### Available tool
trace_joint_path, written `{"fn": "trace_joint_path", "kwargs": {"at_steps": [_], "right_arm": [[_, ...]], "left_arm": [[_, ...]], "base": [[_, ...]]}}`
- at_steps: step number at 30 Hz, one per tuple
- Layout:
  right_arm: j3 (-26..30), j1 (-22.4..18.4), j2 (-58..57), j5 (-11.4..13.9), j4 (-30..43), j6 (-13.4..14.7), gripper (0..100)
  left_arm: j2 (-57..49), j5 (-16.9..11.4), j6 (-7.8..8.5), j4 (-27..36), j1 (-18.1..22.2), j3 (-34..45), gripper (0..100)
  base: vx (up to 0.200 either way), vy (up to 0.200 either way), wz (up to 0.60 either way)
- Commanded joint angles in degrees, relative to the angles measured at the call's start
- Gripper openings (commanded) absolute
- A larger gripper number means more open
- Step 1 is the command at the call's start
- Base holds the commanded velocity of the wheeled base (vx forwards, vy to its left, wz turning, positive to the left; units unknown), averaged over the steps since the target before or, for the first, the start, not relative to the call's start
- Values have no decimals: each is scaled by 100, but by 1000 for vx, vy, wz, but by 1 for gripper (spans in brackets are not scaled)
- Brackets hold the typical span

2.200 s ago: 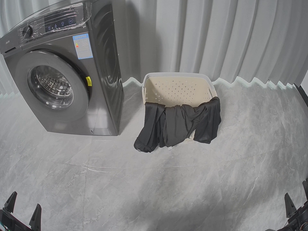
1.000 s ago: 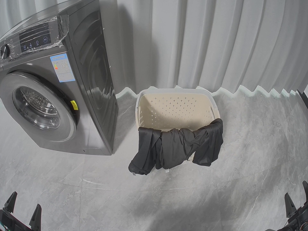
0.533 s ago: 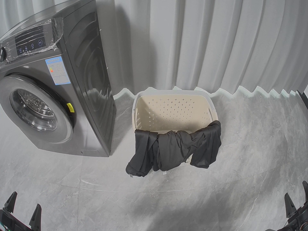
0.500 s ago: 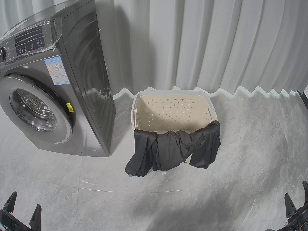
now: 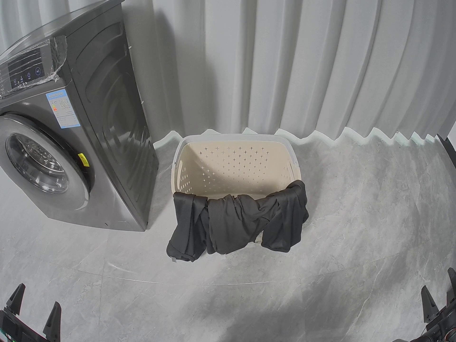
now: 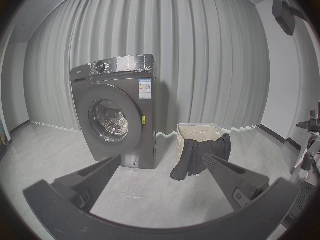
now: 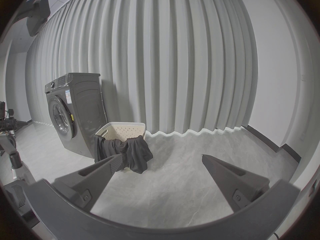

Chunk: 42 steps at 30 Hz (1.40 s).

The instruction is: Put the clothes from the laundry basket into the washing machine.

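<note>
A cream laundry basket (image 5: 236, 165) stands on the floor against the curtain, right of the grey washing machine (image 5: 61, 119), whose round door (image 5: 42, 165) is closed. Dark clothes (image 5: 237, 222) hang over the basket's near rim and reach the floor. The basket (image 6: 196, 132) with the clothes (image 6: 196, 154) and the machine (image 6: 116, 110) also show in the left wrist view, and the clothes (image 7: 125, 152) in the right wrist view. My left gripper (image 5: 34, 306) sits low at the near left, open and empty. My right gripper (image 5: 439, 293) sits low at the near right, open and empty. Both are far from the basket.
Pleated white curtain (image 5: 294, 53) runs along the back. Grey marble-look floor (image 5: 247, 300) lies open between me and the basket. A dark baseboard (image 5: 446, 143) marks the right wall.
The whole head picture has shifted: machine and basket now sit further left and the basket looks nearer, so the camera moved. Both grippers stay in the same corners, open.
</note>
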Motion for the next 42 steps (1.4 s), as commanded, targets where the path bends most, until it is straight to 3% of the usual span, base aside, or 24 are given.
{"fn": "trace_joint_path", "kwargs": {"at_steps": [1, 8, 20, 26, 38, 42], "right_arm": [[101, 0, -93, 3, 2, -1, 100], [101, 0, -93, 3, 2, -1, 100], [101, 0, -93, -5, 2, -1, 100], [101, 0, -93, -5, 2, -1, 100], [101, 0, -93, 3, 2, -1, 100], [101, 0, -93, -5, 2, -1, 100]], "left_arm": [[-88, 0, -1, 1, 0, 92, 100], [-88, -9, -10, -7, 0, 92, 100], [-88, -9, -10, -7, 0, 92, 100], [-88, -9, -10, -7, 0, 92, 100], [-88, -9, -10, -7, 0, 92, 100], [-88, -9, -10, -7, 0, 92, 100]], "base": [[0, 0, 0], [171, 0, 0], [0, 0, 0], [200, 0, 0], [0, 0, 0], [200, 0, 0]]}}
